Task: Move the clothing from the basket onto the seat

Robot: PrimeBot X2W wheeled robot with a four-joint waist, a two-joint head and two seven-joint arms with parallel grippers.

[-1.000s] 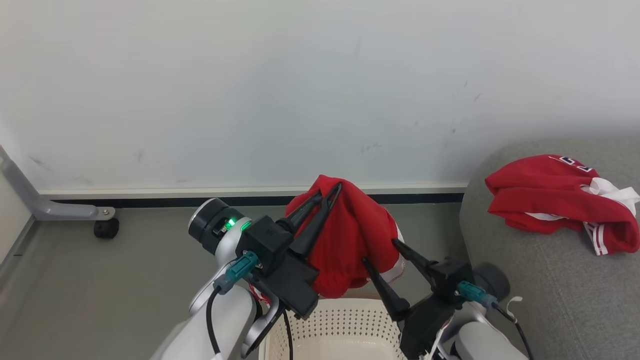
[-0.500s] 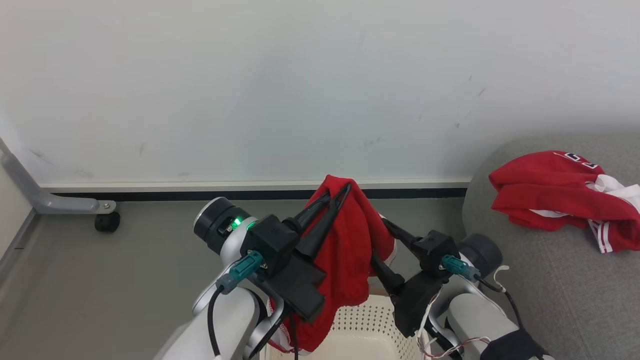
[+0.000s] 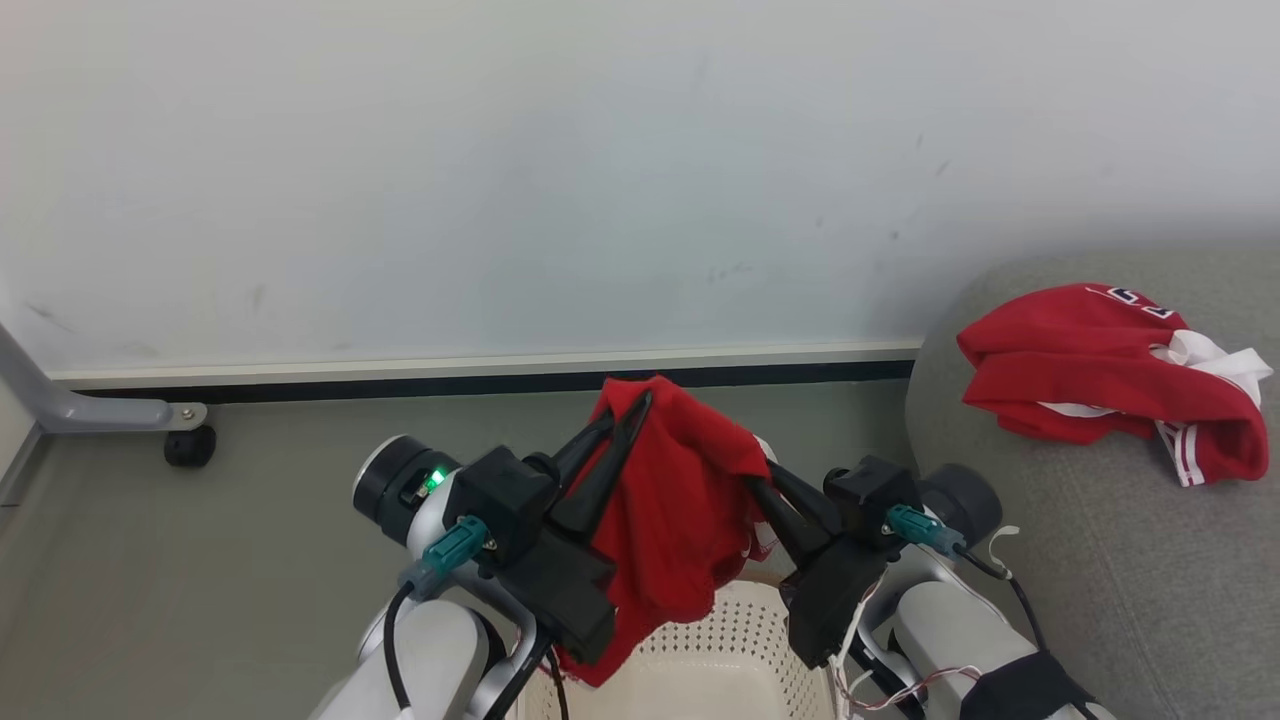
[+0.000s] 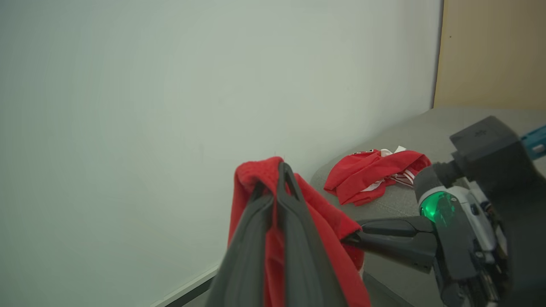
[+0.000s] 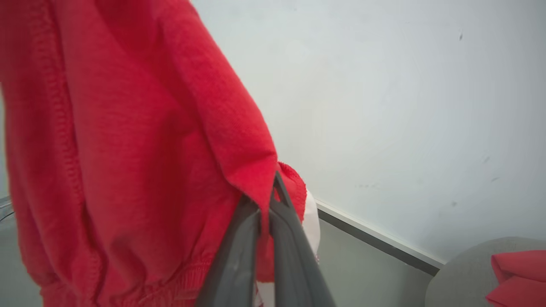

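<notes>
The clothing (image 3: 670,500) is soft ribbed red cloth, the basket (image 3: 715,645) matt perforated plastic, the seat (image 3: 1100,580) coarse grey fabric.

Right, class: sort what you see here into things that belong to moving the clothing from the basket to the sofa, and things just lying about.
Belongs to the job:
- held red garment, pinched by the left tool and the right tool
- basket beneath it
- second red garment, lying on the sofa

Just lying about:
- grey wheeled frame leg, far left in the head view
</notes>
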